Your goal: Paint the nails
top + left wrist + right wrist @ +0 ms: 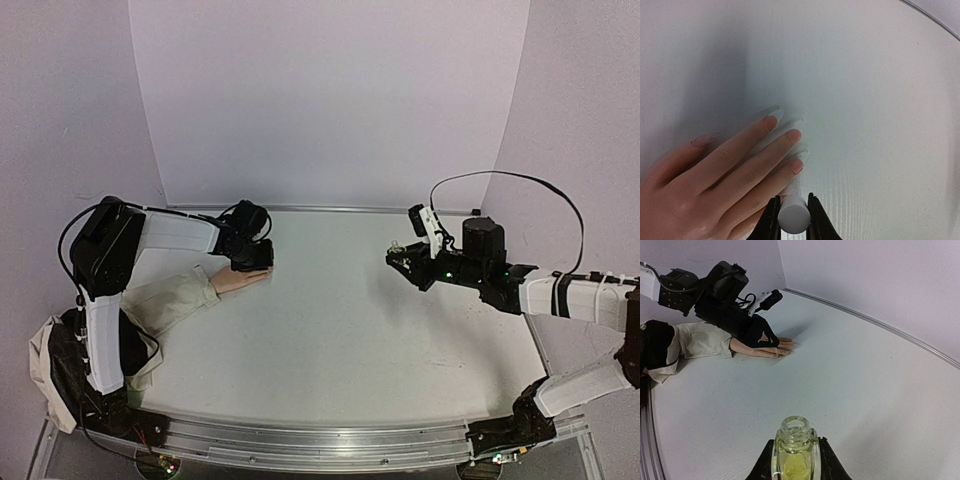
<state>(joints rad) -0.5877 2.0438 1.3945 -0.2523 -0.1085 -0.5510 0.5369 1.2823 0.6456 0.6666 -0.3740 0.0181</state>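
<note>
The pale peach mannequin hand lies flat on the table, its beige sleeve at the left in the top view. Its nails point away from the wrist camera. My left gripper is shut on a white brush cap and holds it right over the little finger side of the hand. My right gripper is shut on an open yellowish-green bottle, held upright above the table at the right.
A white table with a purple backdrop behind and at both sides. A metal rail runs along the near edge. The left arm hangs over the mannequin hand in the right wrist view.
</note>
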